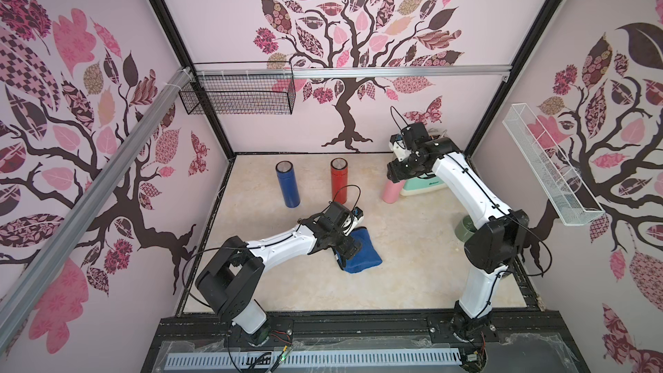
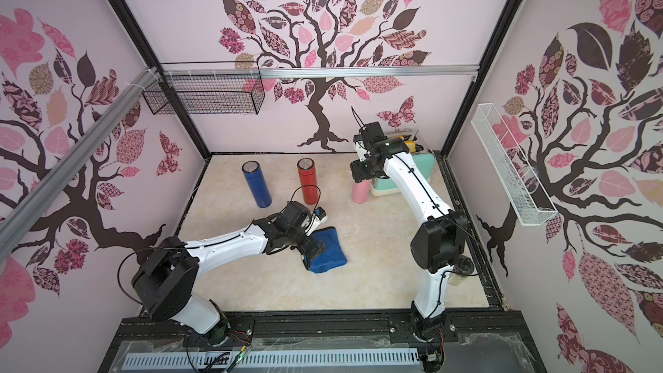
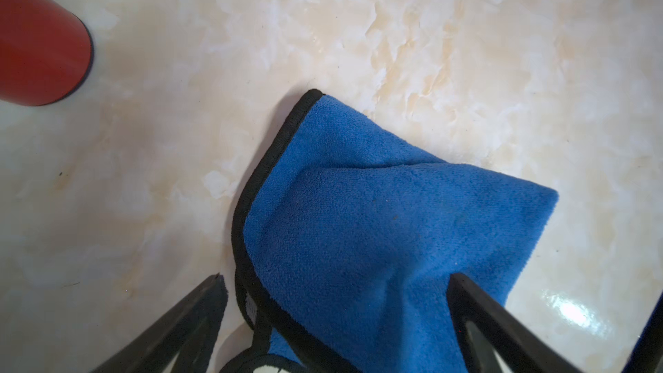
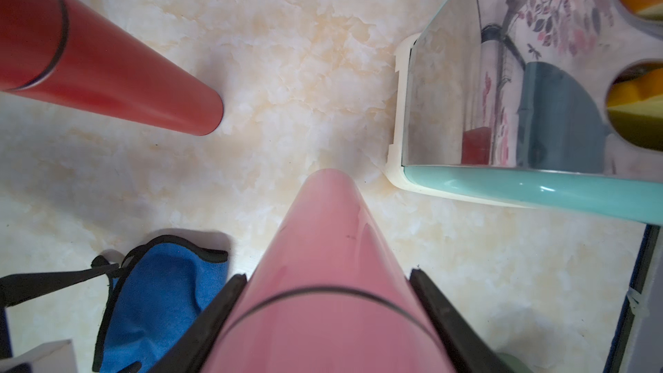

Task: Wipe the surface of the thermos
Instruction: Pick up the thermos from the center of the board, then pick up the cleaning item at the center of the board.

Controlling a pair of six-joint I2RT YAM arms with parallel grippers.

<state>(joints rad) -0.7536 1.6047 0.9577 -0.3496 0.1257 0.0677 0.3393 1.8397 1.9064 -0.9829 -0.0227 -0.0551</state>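
Right wrist view: right end effector (image 4: 328, 276) closed on both sides of pink thermos (image 4: 330, 231), up by the lid line. Standing up on counter (image 4: 287, 66), just beside mint box (image 4: 538, 184). Left end effector (image 3: 335, 278) spread wide over blue cloth (image 3: 376, 209), not holding it. Probably hard, smooth, slippery, a bit heavy. Best to hold tight up high, leaving lower side free for soft cloth.

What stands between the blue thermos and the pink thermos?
The red thermos stands between the blue thermos and the pink thermos; both top views show it.
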